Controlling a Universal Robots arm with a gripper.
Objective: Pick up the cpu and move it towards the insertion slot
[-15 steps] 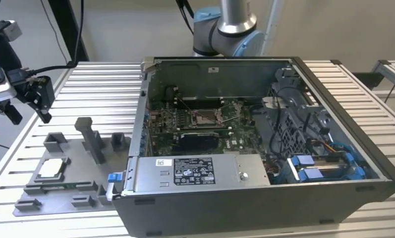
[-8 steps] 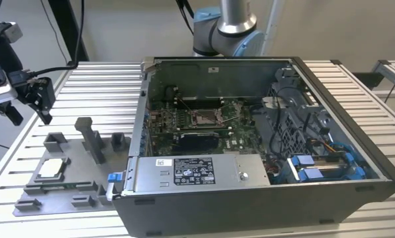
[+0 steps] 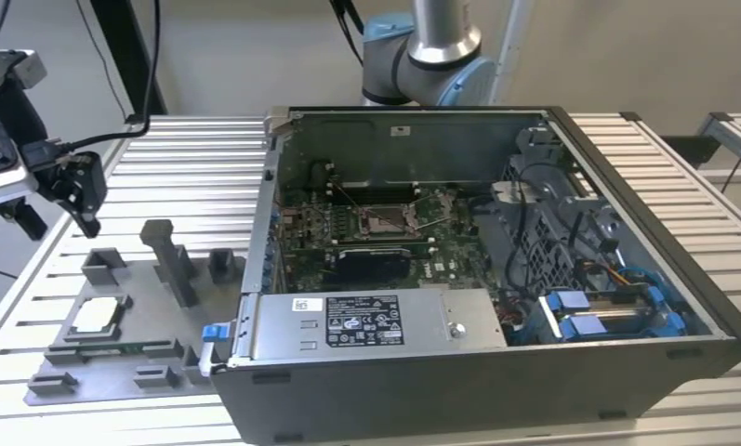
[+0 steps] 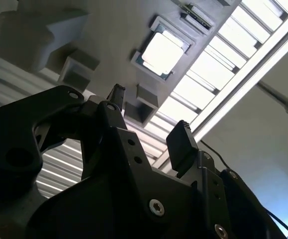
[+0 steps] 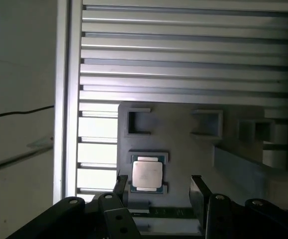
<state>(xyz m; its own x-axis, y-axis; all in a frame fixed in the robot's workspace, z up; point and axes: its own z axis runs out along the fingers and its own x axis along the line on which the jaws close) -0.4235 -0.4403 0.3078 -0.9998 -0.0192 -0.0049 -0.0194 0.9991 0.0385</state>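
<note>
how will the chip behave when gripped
The chip looks thin, flat and rigid: probably stiff, light, unlikely to roll. Its smooth metal top may be slippery. It sits framed in the grey holder, so only its edges seem grippable.

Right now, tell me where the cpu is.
The cpu lies in a recess of the grey fixture plate at the exterior view's left, beside the computer case.

An open computer case [image 3: 469, 390] stands beside a grey fixture plate [image 3: 135, 316].
</note>
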